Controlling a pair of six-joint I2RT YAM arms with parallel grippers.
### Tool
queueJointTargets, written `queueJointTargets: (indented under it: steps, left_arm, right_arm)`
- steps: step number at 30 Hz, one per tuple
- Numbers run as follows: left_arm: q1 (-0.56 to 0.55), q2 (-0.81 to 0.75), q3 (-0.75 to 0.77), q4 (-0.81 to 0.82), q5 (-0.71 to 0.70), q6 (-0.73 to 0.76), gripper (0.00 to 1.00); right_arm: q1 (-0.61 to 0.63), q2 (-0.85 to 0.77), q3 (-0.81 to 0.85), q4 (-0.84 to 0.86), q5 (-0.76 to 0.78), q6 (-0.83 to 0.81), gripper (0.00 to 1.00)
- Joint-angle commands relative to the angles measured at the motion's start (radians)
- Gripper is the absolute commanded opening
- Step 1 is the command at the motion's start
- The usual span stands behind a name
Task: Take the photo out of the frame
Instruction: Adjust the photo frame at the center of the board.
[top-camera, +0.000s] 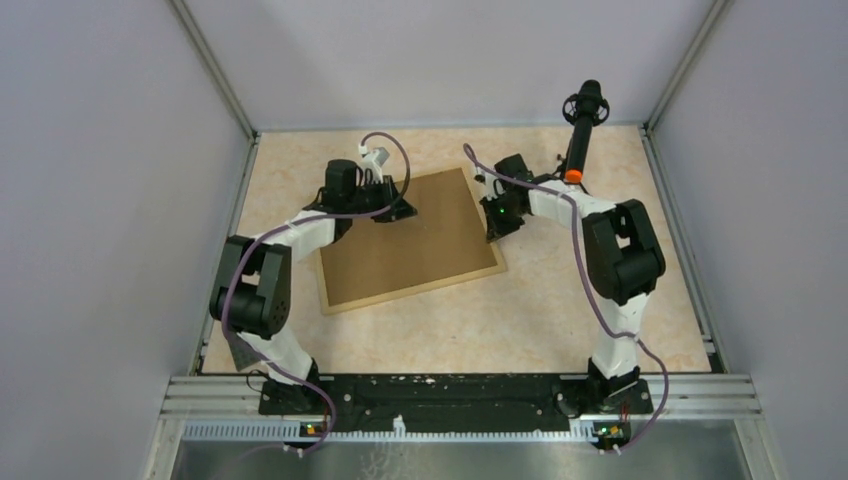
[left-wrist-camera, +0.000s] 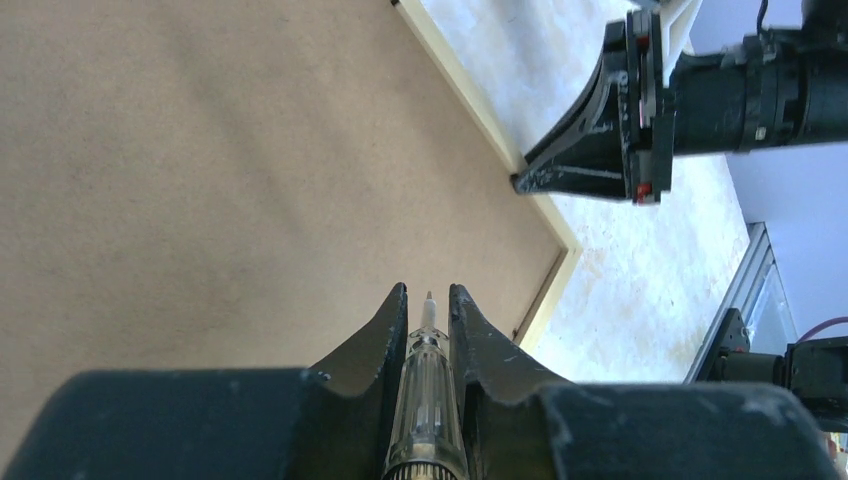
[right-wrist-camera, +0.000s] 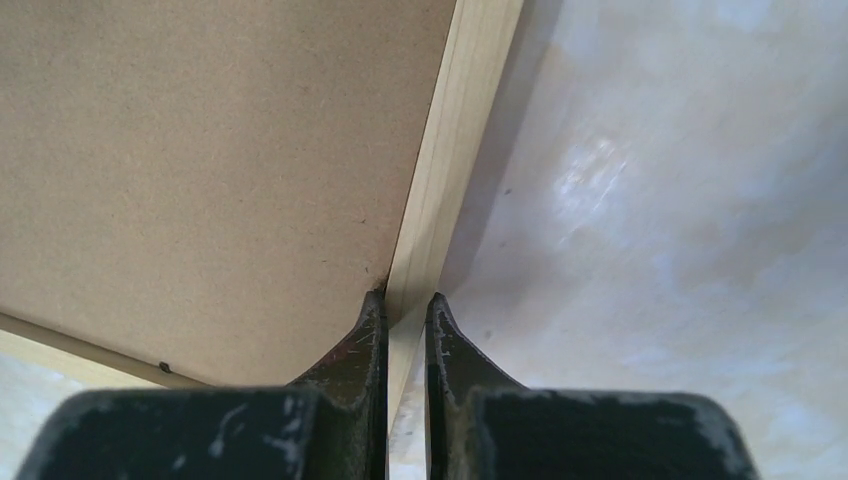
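Note:
The frame lies back side up on the table, its brown fibreboard facing me inside a thin light-wood rim. The photo is hidden under that board. My left gripper hovers over the board's far left part, shut on a clear-handled screwdriver whose tip points out between the fingers. My right gripper is at the frame's right edge, shut on the wooden rim, which runs between its fingertips. In the left wrist view the right gripper touches that same edge.
A black handle with an orange ring stands upright at the back right, just behind the right arm. Marbled tabletop surrounds the frame. Grey walls enclose three sides, and a metal rail runs along the near edge.

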Motion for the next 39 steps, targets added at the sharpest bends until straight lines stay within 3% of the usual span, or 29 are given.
queueJointTargets:
  steps: [1,6,15,19,21,24,29,35,39]
  left_arm:
    - [0.016,-0.076,-0.021,0.003,0.031,0.031,0.0]
    - [0.025,-0.091,-0.036,0.007,0.066,0.029,0.0]
    - [0.026,-0.105,-0.067,0.012,0.085,0.023,0.0]
    - [0.026,-0.108,-0.077,0.015,0.086,0.022,0.0]
    - [0.026,-0.109,-0.083,0.02,0.085,0.017,0.0]
    - [0.026,-0.102,-0.09,0.031,0.084,0.007,0.0]
    - [0.026,-0.085,-0.091,0.067,0.086,-0.011,0.0]
    - [0.026,-0.059,-0.084,0.092,0.089,-0.021,0.0]
    - [0.026,-0.056,-0.076,0.092,0.089,-0.02,0.0]
  right_arm:
    - [-0.053,0.06,0.035,0.006,-0.052,-0.403,0.0]
    - [-0.07,0.114,0.142,-0.009,-0.181,-0.609,0.0]
    - [-0.062,0.285,0.432,-0.131,-0.327,-0.776,0.0]
    - [-0.053,0.316,0.532,-0.155,-0.338,-0.755,0.2]
    - [-0.05,0.315,0.58,-0.157,-0.329,-0.708,0.43]
    - [-0.05,0.301,0.632,-0.167,-0.318,-0.601,0.56]
    - [-0.052,0.204,0.58,-0.154,-0.243,-0.295,0.63]
    - [-0.052,-0.001,0.249,-0.149,-0.061,0.151,0.63]
    - [-0.053,-0.075,0.105,-0.176,0.023,0.332,0.63]
